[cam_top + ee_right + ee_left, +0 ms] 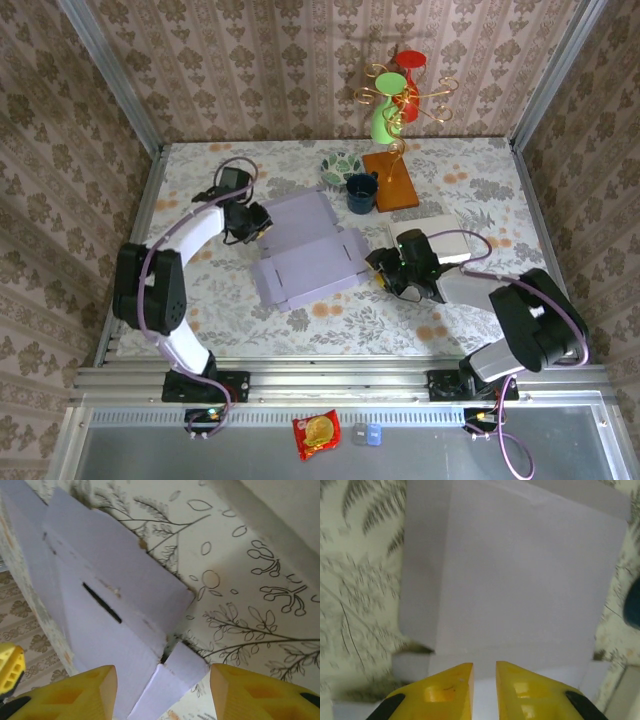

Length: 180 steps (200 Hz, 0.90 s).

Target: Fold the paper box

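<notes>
Paper box (305,250) lies unfolded and mostly flat on the tabletop (260,325), lavender, two big panels with side flaps; it is the landmark for everything below.

Left gripper (258,228) sits at the box's far-left corner, arm reaching in from the box's left; in the left wrist view the left gripper (484,680) has jaws slightly parted, a narrow gap between the yellow fingers (445,690), with the lavender panel (520,580) showing through and beyond the gap; cannot tell whether the tips touch the paper.

Right gripper (383,272) is at the box's right edge, just beside the near-right flap; in the right wrist view the right gripper (162,690) has jaws spread wide, one yellow finger (250,692) on each side of a small tab (185,665) at the box's corner; box panel (110,595) there lies flat on the cloth, with a dark slot (102,602) cut in it.

Blue mug (361,192) stands just beyond the box's far-right corner; orange board (390,180) is right of the mug, further from the box; patterned bowl (340,167) is beyond the box's far edge; green vase (385,115) stands well beyond the box at the back wall; white carton (447,238) lies to the box's right, past the right gripper; red snack packet (316,433) lies well nearer than the box, off the cloth on the grey front ledge.
</notes>
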### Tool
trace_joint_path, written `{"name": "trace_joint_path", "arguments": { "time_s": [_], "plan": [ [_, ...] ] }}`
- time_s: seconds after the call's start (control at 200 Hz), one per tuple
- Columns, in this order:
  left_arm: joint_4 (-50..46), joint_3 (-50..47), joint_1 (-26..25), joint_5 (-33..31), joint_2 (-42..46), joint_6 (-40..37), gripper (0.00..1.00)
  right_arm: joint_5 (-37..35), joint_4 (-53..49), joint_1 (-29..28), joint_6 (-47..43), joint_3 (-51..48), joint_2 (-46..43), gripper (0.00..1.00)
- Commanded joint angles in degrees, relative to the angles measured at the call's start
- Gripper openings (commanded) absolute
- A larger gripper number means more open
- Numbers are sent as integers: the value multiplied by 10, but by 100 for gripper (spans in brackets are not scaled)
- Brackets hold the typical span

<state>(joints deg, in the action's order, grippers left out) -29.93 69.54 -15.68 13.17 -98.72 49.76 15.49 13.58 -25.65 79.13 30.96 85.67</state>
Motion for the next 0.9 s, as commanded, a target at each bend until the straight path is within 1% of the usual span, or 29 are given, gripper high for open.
{"name": "trace_joint_path", "arguments": {
  "time_s": [0.0, 0.12, 0.245, 0.39, 0.675, 0.895],
  "plan": [
    [-37, 30, 8, -6, -45, -80, 20, -2, 32, -8, 14, 20, 21, 53],
    [-21, 35, 8, -8, -87, -90, 20, -14, 46, -10, 16, 16, 31, 52],
    [-16, 28, 7, -22, -109, -99, 20, -15, 67, -10, 14, 17, 46, 51],
    [-19, 20, 8, -29, -118, -117, 20, -18, 82, -9, 12, 17, 63, 50],
    [-14, 0, 7, -27, -126, -121, 20, -16, 120, -3, 14, 13, 79, 48],
    [-14, 0, 5, -28, -125, -122, 19, -7, 146, -3, 28, 6, 88, 43]
  ]
}}
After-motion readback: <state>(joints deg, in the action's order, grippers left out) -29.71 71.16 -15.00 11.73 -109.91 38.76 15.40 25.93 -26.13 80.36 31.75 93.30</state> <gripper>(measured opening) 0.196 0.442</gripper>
